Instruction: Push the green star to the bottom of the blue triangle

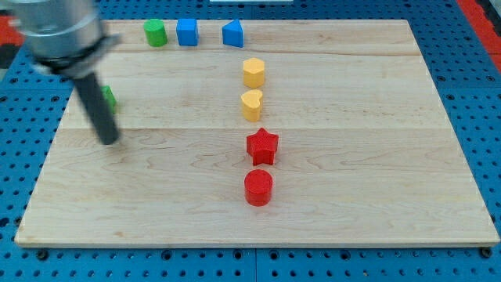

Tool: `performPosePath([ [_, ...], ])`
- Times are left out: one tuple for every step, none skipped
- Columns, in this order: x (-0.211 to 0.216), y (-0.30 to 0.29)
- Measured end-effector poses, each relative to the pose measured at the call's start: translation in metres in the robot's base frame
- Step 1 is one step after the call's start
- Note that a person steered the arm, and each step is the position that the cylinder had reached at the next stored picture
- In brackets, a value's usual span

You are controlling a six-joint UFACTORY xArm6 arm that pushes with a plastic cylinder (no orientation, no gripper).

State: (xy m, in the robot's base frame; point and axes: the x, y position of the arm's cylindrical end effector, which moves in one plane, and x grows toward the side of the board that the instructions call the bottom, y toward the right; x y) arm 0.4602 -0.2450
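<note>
Nearest, red cylinder (258, 188); my tip (110, 141) half-hides green block (109, 97).

No text, label, brand, number or sign can be read on board, blocks or rod.

The green star (109, 97) lies near the view's left edge of the desk (352, 227), about a third of the way down – only a sliver of it shows, the rest hidden behind the dark rod. The blue triangle (232, 34) sits flat at the view's top edge, a little left of centre, well apart from the star – up and to the view's right of it
</note>
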Motion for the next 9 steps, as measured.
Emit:
performPosePath([
  [-0.046, -0.022],
  [-0.075, 0.047],
  [-0.083, 0.087],
  [-0.121, 0.071],
  [-0.144, 0.039],
  [-0.148, 0.081],
  [-0.142, 0.15],
  [-0.131, 0.165],
  [-0.112, 0.165],
])
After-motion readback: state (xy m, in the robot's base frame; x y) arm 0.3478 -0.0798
